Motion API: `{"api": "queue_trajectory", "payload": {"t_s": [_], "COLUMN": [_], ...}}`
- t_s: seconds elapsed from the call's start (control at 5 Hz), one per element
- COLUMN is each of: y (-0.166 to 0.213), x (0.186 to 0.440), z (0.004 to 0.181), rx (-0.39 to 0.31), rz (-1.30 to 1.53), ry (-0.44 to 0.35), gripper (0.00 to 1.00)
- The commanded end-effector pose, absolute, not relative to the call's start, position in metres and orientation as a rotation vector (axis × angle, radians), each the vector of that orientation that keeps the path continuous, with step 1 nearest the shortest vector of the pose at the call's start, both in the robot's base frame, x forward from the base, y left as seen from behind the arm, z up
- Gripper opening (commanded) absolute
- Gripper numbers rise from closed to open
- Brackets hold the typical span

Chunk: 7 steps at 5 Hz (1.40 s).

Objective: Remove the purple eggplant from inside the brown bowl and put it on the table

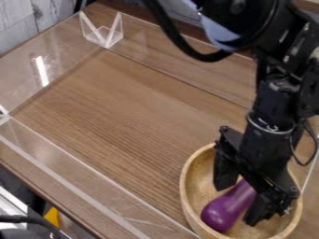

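Brown wood bench [125, 103] spreads across most of our view, its grain running in streaks, with low clear walls edging it and a pale, glossy glare on the wall at the upper left. Near the top left corner we see a small clear plastic bracket [103, 30] with white-looking edges. Beyond the wall on the left, the background turns grey and whitish, and at the lower left we make out dark cables and a small patch of yellow. Down at the lower right sits our round tan bowl [192, 207], its thick rim showing clearly on the left side and along the bottom, while the robot's black arm hides much of the far side. We find the purple eggplant [222, 213] inside the bowl, lying at a slant on the bottom, its plump, shiny end toward the lower left and its other end running up toward the black fingers [243, 187]. Those fingers reach down into the bowl and are spread wide, one on the left above the eggplant and the other on the right, close by its upper part. We cannot tell whether either one touches it. Above them, the bulky black arm [268, 93] fills the right side, with a thick black cable looping across the top.
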<state>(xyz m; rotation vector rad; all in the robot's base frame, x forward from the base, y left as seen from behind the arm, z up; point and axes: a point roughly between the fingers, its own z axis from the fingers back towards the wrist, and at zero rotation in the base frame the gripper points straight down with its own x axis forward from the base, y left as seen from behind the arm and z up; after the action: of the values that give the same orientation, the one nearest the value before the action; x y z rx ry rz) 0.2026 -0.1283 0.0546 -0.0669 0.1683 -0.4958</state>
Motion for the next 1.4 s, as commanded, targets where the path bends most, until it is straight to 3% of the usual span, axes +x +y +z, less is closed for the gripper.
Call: {"api": "queue_trajectory", "payload": {"t_s": [0.0, 0.4, 1.2], "y": [-0.129, -0.129, -0.126], "x": [0.205, 0.205, 0.206], "z": [0.064, 0.067, 0.051], "rx": [-0.079, -0.082, -0.044], "rz": [-0.492, -0.476, -0.515], "ry": [0.128, 0.122, 0.114], "gripper": [1.00, 1.00, 1.00]}}
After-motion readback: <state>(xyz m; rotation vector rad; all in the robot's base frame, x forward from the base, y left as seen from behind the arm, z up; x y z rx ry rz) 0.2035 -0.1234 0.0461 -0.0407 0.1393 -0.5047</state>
